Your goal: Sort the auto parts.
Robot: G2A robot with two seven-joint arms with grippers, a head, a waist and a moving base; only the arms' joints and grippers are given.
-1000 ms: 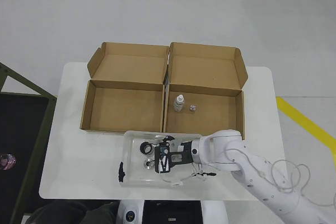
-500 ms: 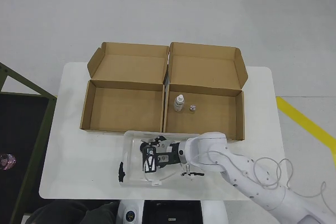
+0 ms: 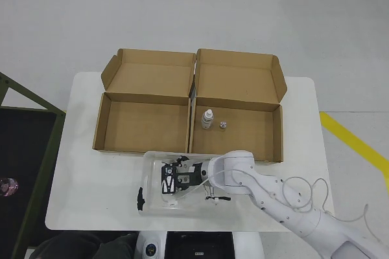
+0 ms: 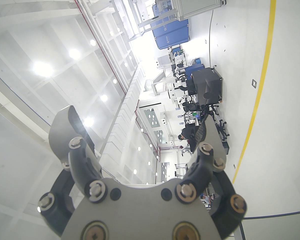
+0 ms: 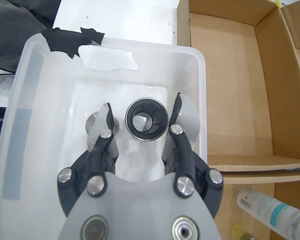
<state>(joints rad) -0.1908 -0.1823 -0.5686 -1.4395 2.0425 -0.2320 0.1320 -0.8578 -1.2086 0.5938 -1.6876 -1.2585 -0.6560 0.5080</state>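
The right gripper (image 5: pixel 143 104) is down inside a clear, rectangular plastic bin (image 5: pixel 200 58) that sits on the white table (image 3: pixel 84 168), on the near side of two open cardboard boxes. Its fingers are spread, one on either side of a black, hollow, cylindrical part (image 5: pixel 146 120) standing upright on the bin floor in the bin's left half. The finger on the far side looks to be right against the part's wall, but I cannot tell whether it touches; the near finger is a little apart from it. A round, silvery metal part (image 5: pixel 91 123) lies just beyond that near finger and is partly hidden by it. A torn piece of black tape (image 5: pixel 65 42) is stuck over the bin's left rim.

The left cardboard box (image 3: pixel 142 126) and the right cardboard box (image 3: pixel 259 136) stand side by side with their lids folded back on the far side. In the right box, towards its left wall, a small white bottle (image 3: pixel 208 119) stands with a small metal piece (image 3: pixel 223 123) just to its right.

The left gripper (image 4: pixel 137 118) points up into the hall, with its fingers spread and nothing between them.
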